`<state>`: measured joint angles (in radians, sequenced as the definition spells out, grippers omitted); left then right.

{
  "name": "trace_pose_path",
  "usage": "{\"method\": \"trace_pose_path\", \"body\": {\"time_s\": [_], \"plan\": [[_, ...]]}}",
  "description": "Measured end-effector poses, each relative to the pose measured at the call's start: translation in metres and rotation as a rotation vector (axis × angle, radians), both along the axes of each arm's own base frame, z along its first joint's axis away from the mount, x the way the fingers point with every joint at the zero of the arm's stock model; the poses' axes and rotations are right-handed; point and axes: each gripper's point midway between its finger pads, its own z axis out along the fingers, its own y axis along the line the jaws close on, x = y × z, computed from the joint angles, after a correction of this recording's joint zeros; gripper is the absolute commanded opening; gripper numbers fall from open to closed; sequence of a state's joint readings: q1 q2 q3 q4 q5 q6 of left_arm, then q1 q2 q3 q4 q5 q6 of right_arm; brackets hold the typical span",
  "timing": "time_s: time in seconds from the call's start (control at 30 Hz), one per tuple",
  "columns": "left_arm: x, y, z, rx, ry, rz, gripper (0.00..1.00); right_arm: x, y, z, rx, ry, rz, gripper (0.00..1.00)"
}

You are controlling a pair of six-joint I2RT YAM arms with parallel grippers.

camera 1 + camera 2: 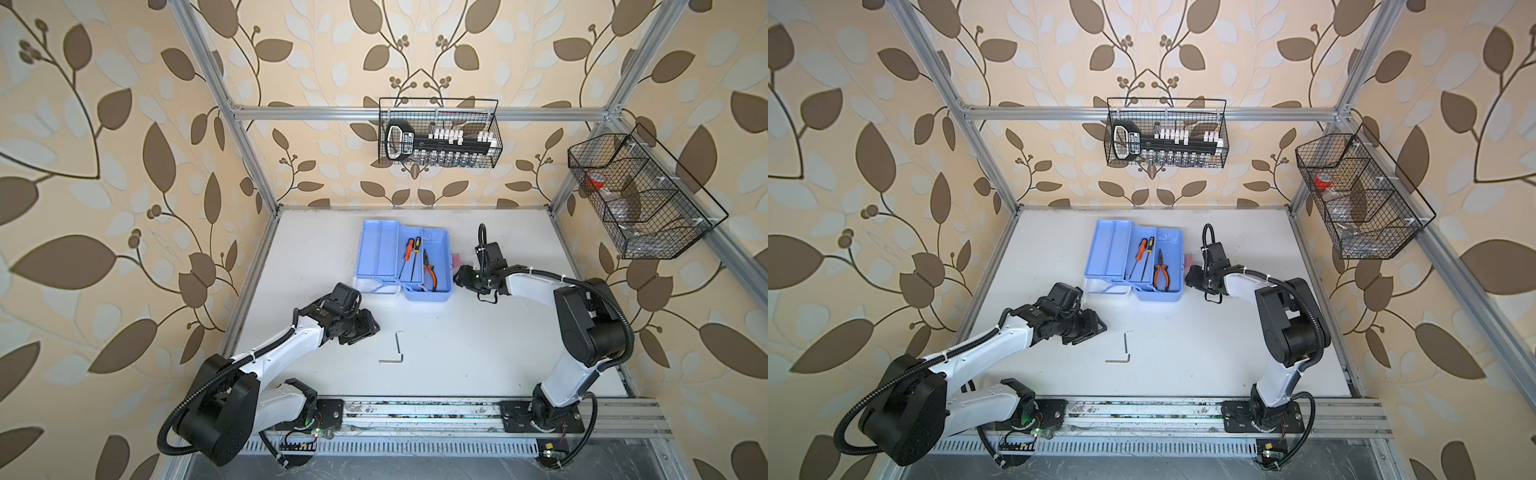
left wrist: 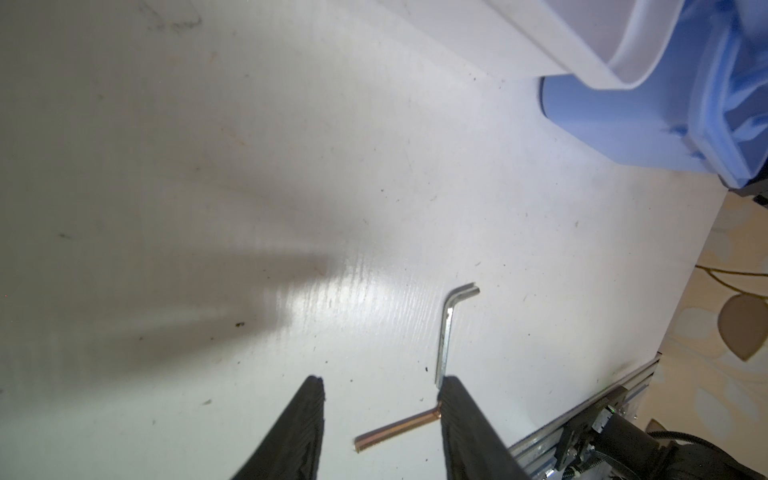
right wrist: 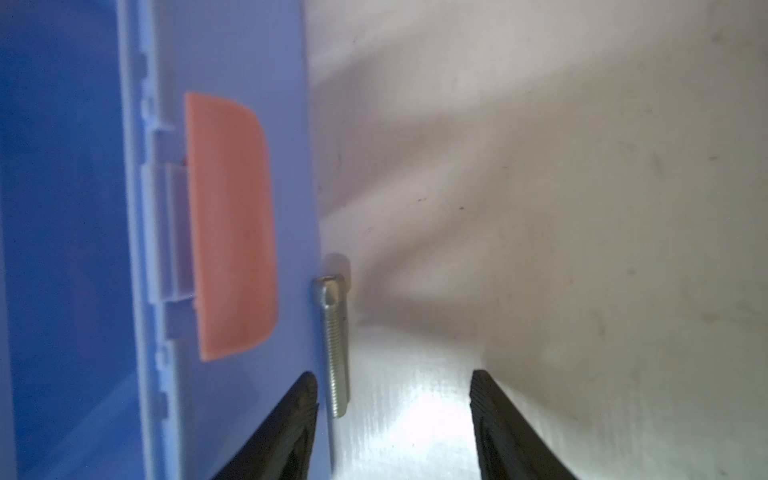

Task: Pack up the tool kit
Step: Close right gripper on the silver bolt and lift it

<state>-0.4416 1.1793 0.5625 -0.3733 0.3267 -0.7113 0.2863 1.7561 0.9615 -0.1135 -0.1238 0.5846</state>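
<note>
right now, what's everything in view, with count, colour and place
tool kit case: 1, light blue, centre back
screwdrivers: 2, orange-black handles, inside case
pliers: 1, orange-black, inside case
hex keys: 2, silver and coppery, in front of case
bolt: 1, silver, beside case's right wall
wire baskets: 2, black, on frame
socket holder: 1, black-white, back basket
table: 1, white, under all
left pincer: 1, black, open by hex keys
right pincer: 1, black, open by bolt
</note>
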Motion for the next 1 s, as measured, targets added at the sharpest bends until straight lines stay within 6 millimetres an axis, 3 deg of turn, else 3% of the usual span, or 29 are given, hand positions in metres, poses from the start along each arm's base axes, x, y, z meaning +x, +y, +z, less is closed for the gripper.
{"method": "trace_pose_path", "body": {"time_s": [0.2,0.4,0.83,1.0], "plan": [[0.002,0.006,0.002,0.031,-0.016,0.017,0.47,-0.005,0.023,-0.009,-0.011,0.008,0.063,0.6],[0.003,0.008,0.009,0.036,-0.039,0.026,0.47,0.007,0.047,-0.008,-0.056,0.008,0.099,0.6],[0.002,0.009,0.008,0.041,-0.033,0.026,0.47,0.016,0.03,-0.015,-0.267,0.046,0.041,0.41],[0.002,0.01,0.007,0.042,-0.031,0.026,0.47,0.017,0.026,-0.017,-0.342,0.052,0.036,0.28]]}}
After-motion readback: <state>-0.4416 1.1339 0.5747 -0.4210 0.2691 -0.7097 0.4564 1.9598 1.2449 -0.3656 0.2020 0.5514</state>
